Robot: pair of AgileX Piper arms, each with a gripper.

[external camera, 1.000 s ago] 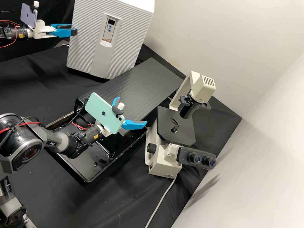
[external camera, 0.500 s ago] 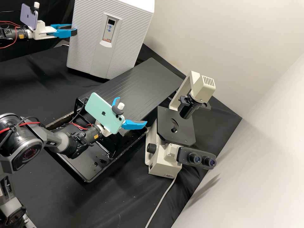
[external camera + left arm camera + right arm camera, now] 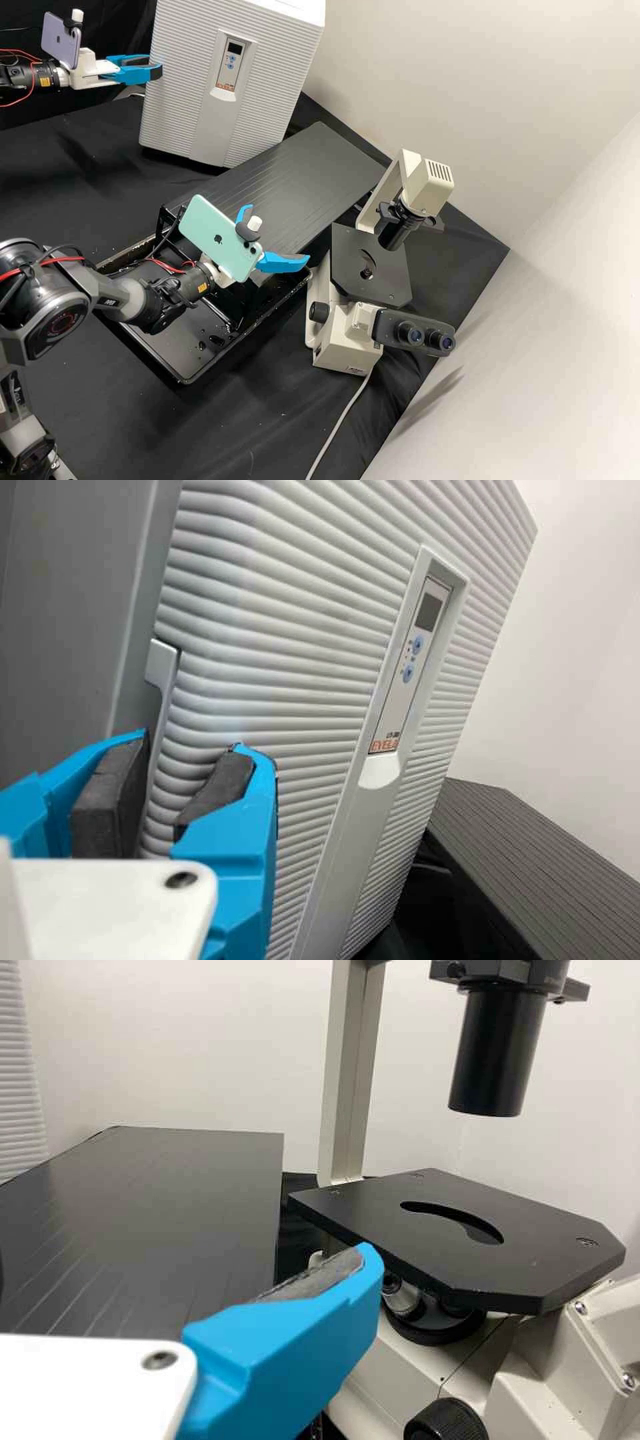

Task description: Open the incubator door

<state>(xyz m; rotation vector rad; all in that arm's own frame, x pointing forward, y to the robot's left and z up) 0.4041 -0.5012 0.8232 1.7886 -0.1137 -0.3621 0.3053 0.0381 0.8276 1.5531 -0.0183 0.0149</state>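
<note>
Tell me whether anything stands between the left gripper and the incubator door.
Nothing visible does. The left gripper is at the side edge of the incubator door, with the grey handle showing between its open jaws.

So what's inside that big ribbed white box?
Its inside can't be seen: the ribbed door looks shut and covers it. On the door's outside is a small dark screen with blue buttons below.

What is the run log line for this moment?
incubator door: shut | left gripper: open, at door's edge | right gripper: open, near microscope
</note>
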